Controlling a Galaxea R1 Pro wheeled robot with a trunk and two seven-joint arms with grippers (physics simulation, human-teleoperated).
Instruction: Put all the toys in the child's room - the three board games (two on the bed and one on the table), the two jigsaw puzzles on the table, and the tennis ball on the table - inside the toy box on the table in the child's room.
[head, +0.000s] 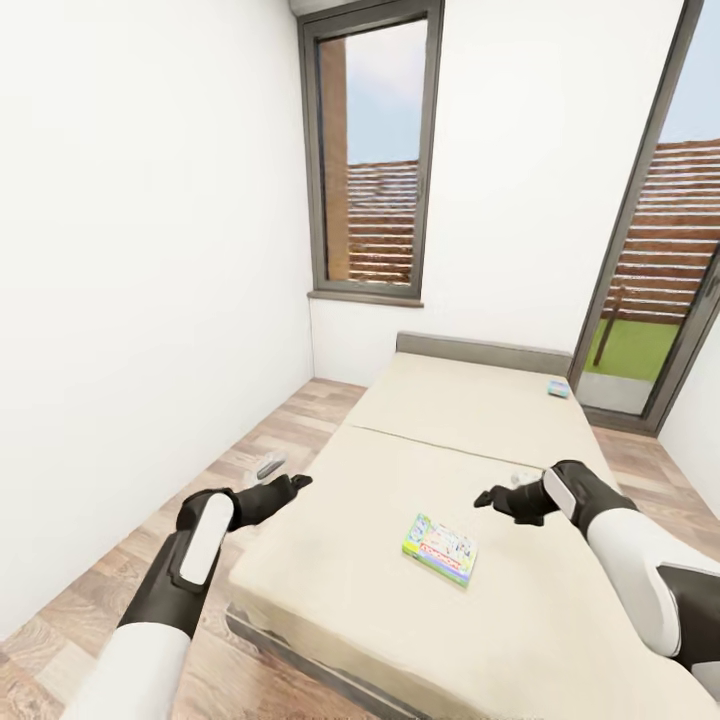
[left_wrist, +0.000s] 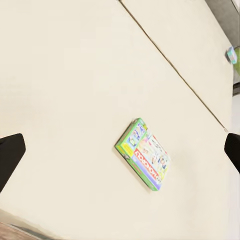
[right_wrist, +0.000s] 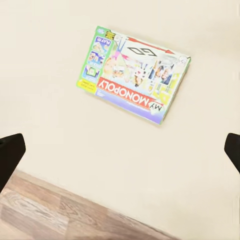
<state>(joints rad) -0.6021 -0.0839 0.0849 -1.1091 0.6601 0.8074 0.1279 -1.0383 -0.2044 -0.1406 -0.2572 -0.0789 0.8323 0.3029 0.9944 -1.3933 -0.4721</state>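
You have yet to lift either bed game: the green-edged board game (head: 441, 548) lies flat mid-mattress on the bed (head: 330, 600) between your empty left gripper (head: 290, 487) and right gripper (head: 492, 497), fingers spread, while the second game (head: 558, 388) waits near the headboard.

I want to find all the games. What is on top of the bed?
Two board games lie flat on the bed: a green-edged Monopoly box near the foot, and a small blue one by the headboard. Nothing covers them; under the bed is hidden.
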